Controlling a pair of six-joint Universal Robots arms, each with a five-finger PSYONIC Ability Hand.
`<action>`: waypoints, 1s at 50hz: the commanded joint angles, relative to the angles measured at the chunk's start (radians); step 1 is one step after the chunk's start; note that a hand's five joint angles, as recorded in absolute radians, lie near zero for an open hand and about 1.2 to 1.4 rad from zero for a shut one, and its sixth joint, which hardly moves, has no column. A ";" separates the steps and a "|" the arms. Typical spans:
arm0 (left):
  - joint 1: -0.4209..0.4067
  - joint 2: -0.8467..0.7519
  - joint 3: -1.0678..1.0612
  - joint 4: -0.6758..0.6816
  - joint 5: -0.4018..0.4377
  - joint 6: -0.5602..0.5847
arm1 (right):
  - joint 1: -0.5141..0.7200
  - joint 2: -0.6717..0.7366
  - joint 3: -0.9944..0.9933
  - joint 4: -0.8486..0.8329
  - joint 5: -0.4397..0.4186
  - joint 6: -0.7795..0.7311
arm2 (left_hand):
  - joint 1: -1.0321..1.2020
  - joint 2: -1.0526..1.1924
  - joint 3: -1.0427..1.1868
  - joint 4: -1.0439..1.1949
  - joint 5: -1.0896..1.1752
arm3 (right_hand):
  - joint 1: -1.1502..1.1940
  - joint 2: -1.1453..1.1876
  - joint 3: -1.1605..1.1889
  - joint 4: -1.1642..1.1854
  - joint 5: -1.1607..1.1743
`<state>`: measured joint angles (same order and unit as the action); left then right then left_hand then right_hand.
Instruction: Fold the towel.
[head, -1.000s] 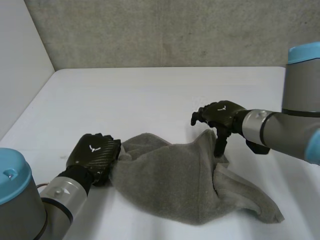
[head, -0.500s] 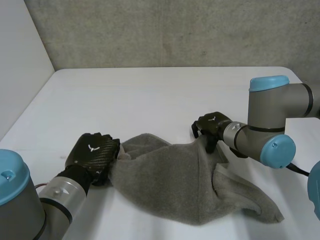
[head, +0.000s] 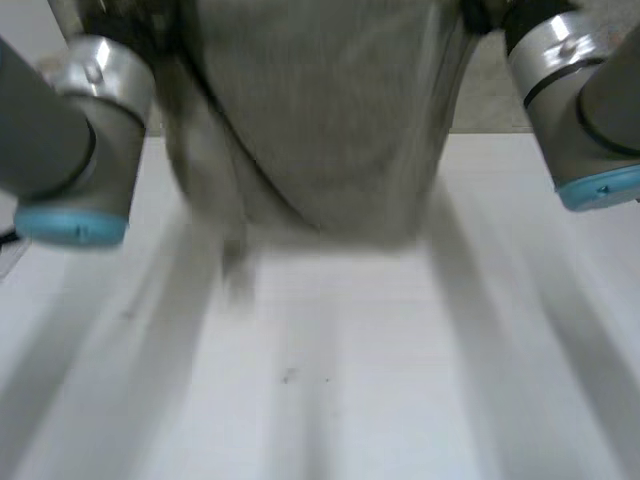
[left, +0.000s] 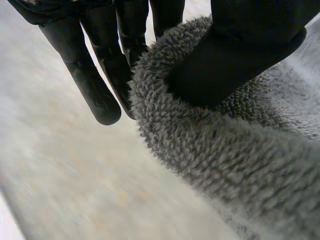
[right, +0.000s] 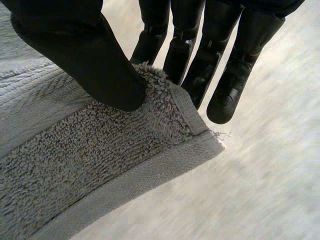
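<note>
Towel (head: 330, 120): grey terry cloth with a close, looped pile. It hangs in the air between the two arms, above the surface (head: 330, 390). In the head view its lower edge is rounded, with a narrow tail drooping on the left-arm side; finer detail there is blurred.

Towel, left end (left: 240, 165): thick rolled edge with coarse, nubbly loops. The left robot hand (left: 240, 50) grasps it here, with the thumb pressed into the pile and the straight fingers (left: 95, 85) behind the cloth.

Towel, right end (right: 75, 165): a corner, bordered by a flat woven hem band with a few loose threads at the tip. The right robot hand (right: 85, 55) grasps it here, pinching the pile just inside the hem between the thumb and the straight fingers (right: 220, 65).

Surface: white, smooth and matte, with a few small dark specks.

Left arm (head: 70, 130): grey cylindrical joint with a light-blue cap, beside the towel's left side.

Right arm (head: 580, 110): of the same make, beside the towel's right side.
</note>
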<state>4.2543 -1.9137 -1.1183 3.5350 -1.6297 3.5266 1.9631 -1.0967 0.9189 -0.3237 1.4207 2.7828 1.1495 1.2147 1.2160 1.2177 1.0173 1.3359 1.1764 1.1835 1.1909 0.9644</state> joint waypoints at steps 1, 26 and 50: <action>0.015 -0.036 0.036 0.019 -0.084 -0.005 | -0.004 -0.092 0.194 -0.034 -0.022 -0.003 | 0.247 0.182 0.180 0.179 0.204 | 0.060 0.220 0.213 0.205 0.257; -0.050 -0.053 -0.721 -0.074 -0.085 0.002 | -0.112 0.023 0.566 0.443 -0.177 -0.172 | -0.052 -0.117 -0.119 -0.121 -0.095 | 0.060 0.220 0.213 0.205 0.257; 0.002 0.208 -0.686 -0.223 -0.075 0.009 | -0.201 -0.095 0.784 0.295 -0.194 -0.175 | -0.927 -0.992 -0.994 -0.995 -0.970 | 0.060 0.220 0.213 0.205 0.257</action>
<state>4.1742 -1.7085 -1.8632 3.3078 -1.7087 3.5328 1.7680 -1.1968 1.6869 0.0144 1.2261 2.6081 0.1818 0.1779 0.1794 0.1792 0.0254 1.3388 1.1813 1.1855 1.1912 0.9754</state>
